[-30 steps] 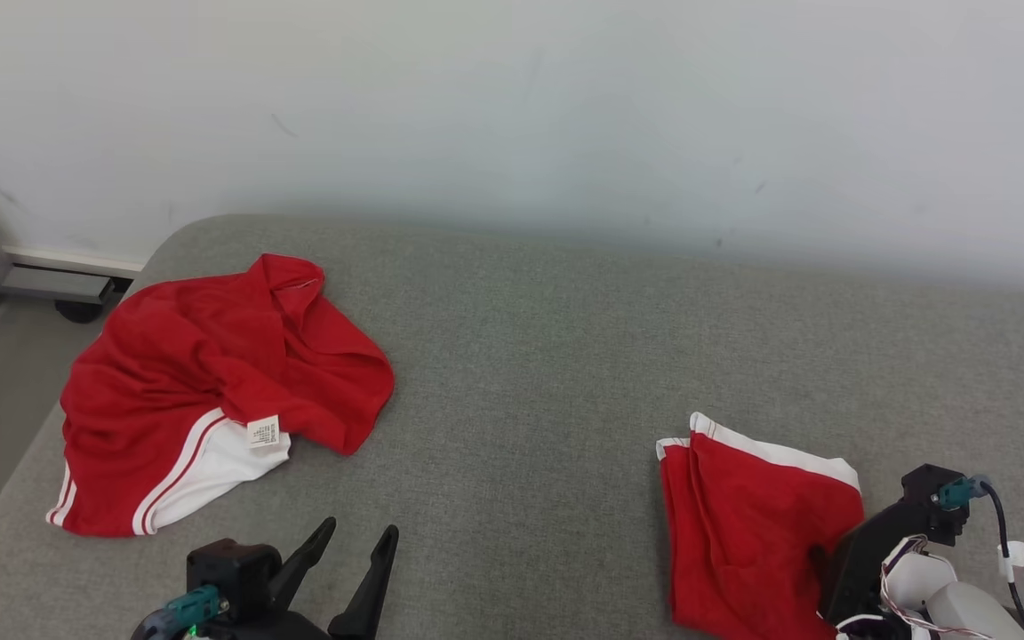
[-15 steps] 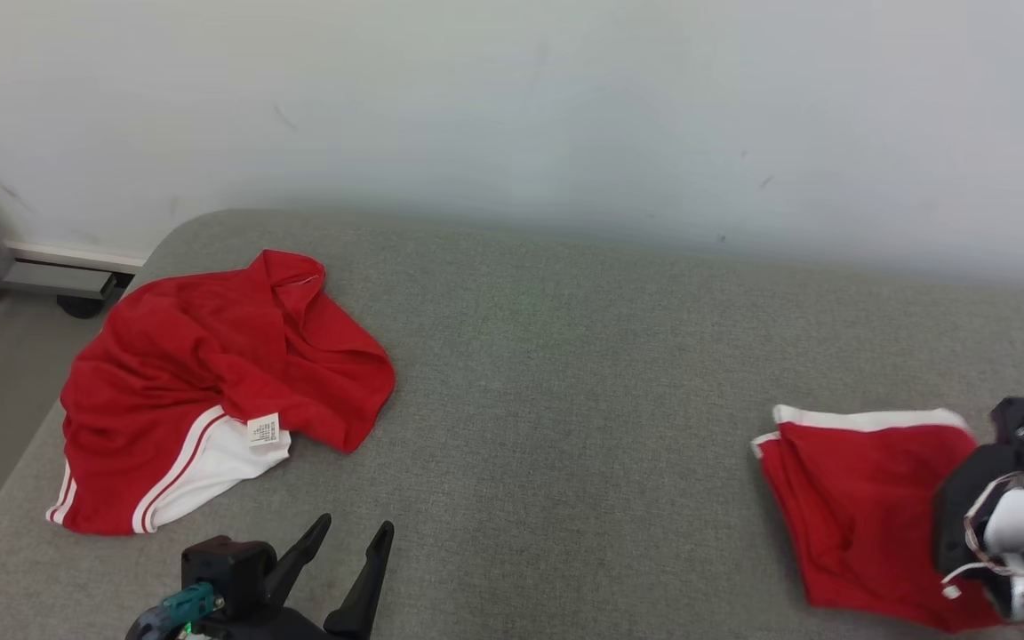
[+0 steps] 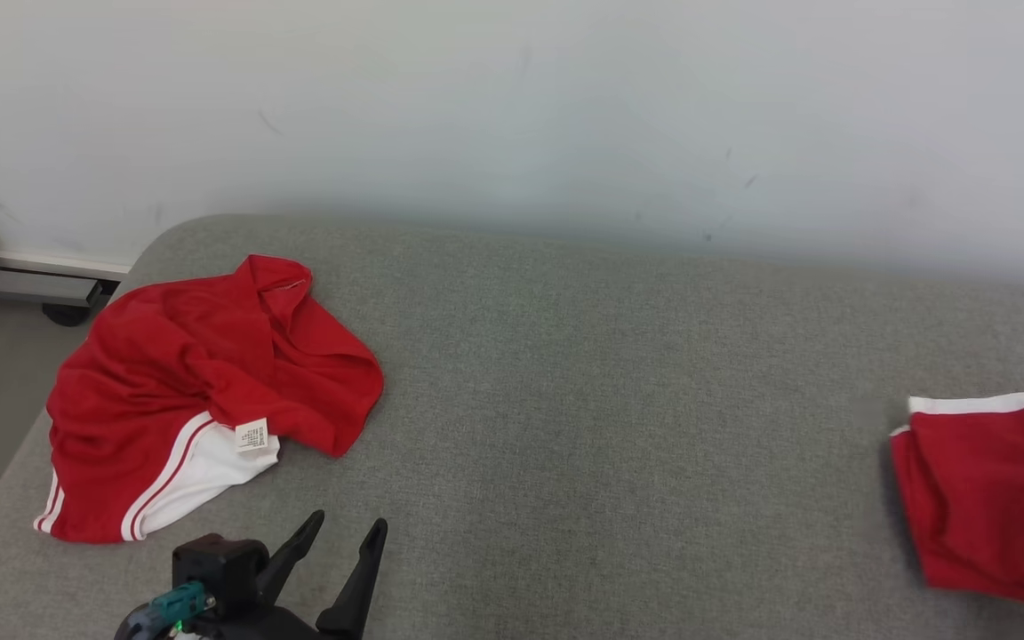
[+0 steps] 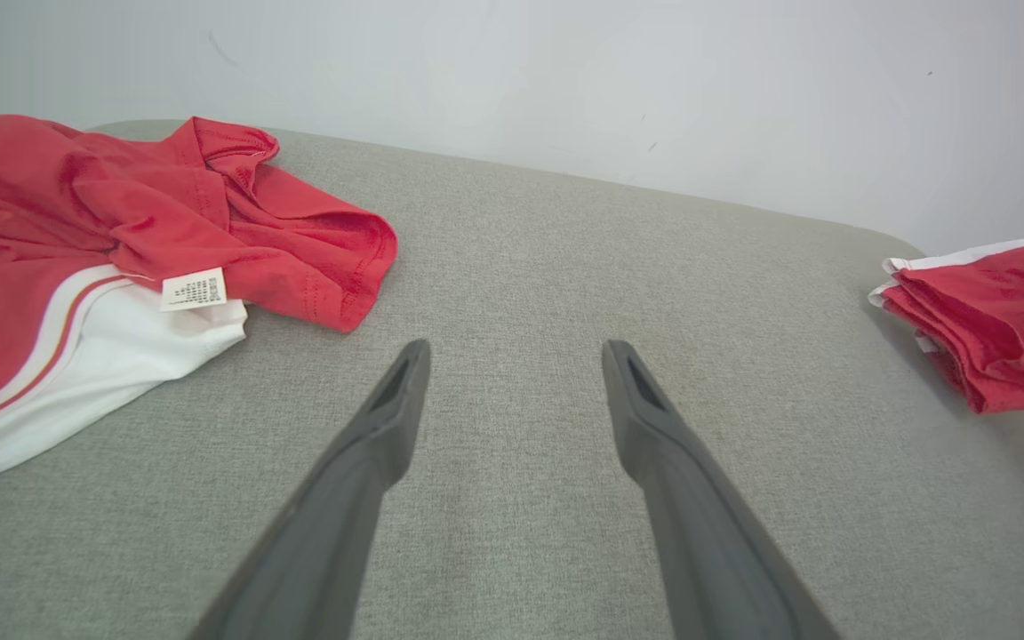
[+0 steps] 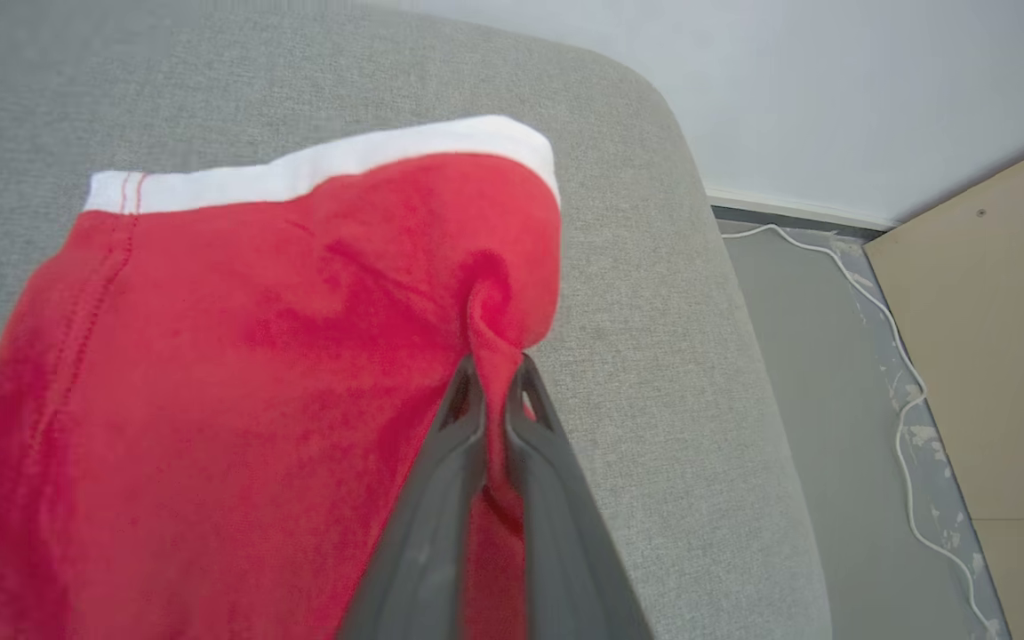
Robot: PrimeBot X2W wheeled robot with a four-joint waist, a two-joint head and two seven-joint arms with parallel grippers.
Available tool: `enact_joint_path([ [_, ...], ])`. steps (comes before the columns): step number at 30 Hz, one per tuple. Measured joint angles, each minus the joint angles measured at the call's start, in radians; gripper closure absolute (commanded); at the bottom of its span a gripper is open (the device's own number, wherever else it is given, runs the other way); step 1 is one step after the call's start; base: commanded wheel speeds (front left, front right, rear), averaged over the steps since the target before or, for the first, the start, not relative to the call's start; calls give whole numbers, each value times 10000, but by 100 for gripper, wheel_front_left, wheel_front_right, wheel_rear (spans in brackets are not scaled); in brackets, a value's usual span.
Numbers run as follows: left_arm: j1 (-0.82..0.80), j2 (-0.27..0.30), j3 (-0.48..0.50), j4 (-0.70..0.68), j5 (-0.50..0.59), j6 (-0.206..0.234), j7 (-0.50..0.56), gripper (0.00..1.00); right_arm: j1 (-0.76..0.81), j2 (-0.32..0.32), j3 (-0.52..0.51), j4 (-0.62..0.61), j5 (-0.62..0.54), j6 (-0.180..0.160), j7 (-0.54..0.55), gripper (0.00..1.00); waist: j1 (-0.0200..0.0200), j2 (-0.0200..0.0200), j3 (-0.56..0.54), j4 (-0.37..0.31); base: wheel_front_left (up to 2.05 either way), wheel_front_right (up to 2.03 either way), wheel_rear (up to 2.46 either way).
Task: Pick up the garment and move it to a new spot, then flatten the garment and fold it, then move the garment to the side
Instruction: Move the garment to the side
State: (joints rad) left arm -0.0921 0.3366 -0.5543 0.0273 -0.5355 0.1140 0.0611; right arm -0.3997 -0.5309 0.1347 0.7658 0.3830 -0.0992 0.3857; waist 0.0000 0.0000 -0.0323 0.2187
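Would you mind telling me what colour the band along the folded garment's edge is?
White band on the red folded garment; clearest in the right wrist view.

Folded red garment [image 3: 983,498] with white band, at the right end of the grey cushion [image 3: 619,400]

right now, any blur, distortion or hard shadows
Head view: soft even light, faint shadow beside the folded red-and-white garment on the grey fabric cushion. Left wrist view: wide angle stretches the left gripper. Right wrist view: right gripper soft near the lens.
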Motion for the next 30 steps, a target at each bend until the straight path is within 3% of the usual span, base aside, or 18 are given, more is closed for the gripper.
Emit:
enact_joint_path([
  [10, -13, 117, -86, -198, 102, -4, 123, 0, -10, -736, -447, 309, 12, 42, -616, 100, 0, 1, 250, 106, 0, 0, 0],
  [17, -12, 211, -146, -341, 142, -10, 284, 0, -12, -780, -430, 314, -10, 40, -1129, 100, 0, 1, 393, 230, 0, 0, 0],
  [18, -12, 211, -171, -368, 176, -10, 290, 0, -12, -784, -408, 309, -65, 38, -1200, 59, 0, 1, 412, 249, 0, 0, 0],
  [19, -13, 213, -184, -403, 192, -12, 314, 0, -11, -792, -382, 299, -190, 25, -1285, 0, 0, 1, 432, 268, 0, 0, 0],
  [30, -38, 230, -161, -437, 190, -10, 357, 0, -659, -959, -50, -61, -1076, -77, -2617, 0, -1, 0, 493, 285, 0, 0, 0],
])
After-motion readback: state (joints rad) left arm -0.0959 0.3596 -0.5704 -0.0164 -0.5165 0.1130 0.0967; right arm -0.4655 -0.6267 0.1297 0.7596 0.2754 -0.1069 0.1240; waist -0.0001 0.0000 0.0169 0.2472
